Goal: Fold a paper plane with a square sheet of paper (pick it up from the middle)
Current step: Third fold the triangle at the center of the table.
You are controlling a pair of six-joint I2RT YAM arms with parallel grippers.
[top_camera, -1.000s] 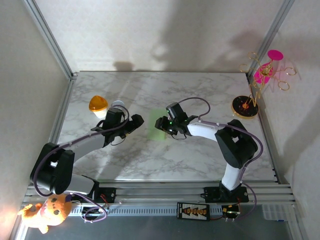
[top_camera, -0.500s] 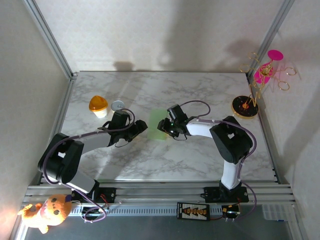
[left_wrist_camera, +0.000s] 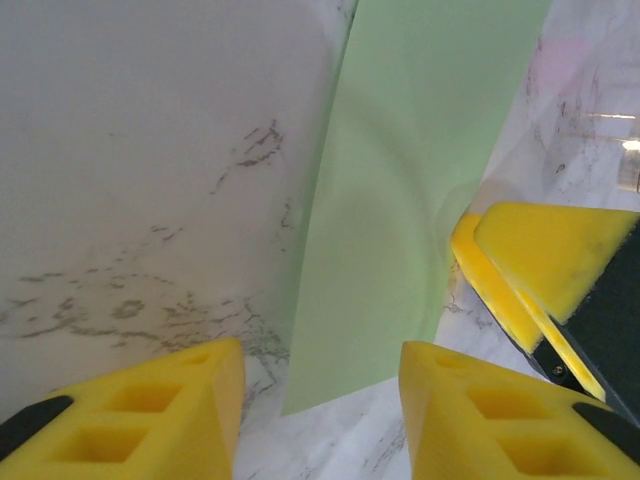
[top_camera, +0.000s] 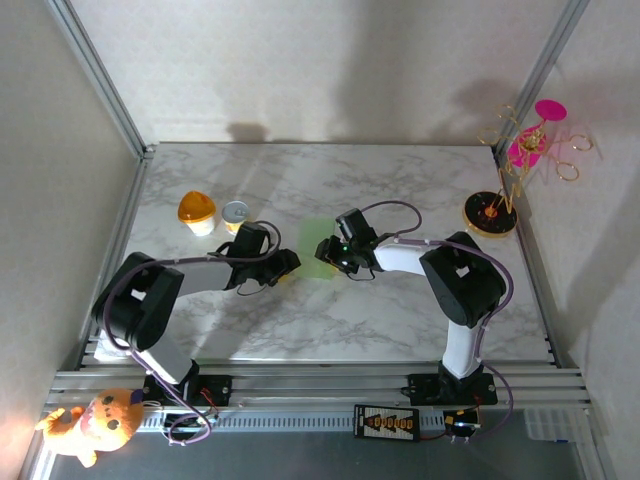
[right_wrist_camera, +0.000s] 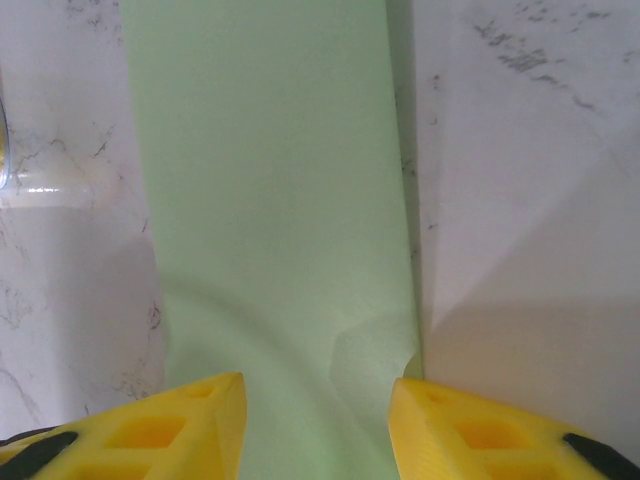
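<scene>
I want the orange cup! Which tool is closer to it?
Left. The left tool is at the left edge of the green paper, toward the orange cup; the right tool is on the paper's far side.

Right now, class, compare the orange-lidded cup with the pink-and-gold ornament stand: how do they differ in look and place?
The orange-lidded cup is squat, a white body under an orange dome; the ornament stand is tall, spindly gold wire with pink discs on a dark round base. The cup sits left of the green paper, beside a small tin; the stand sits by the right edge of the table. Both rest on its marble top.
</scene>
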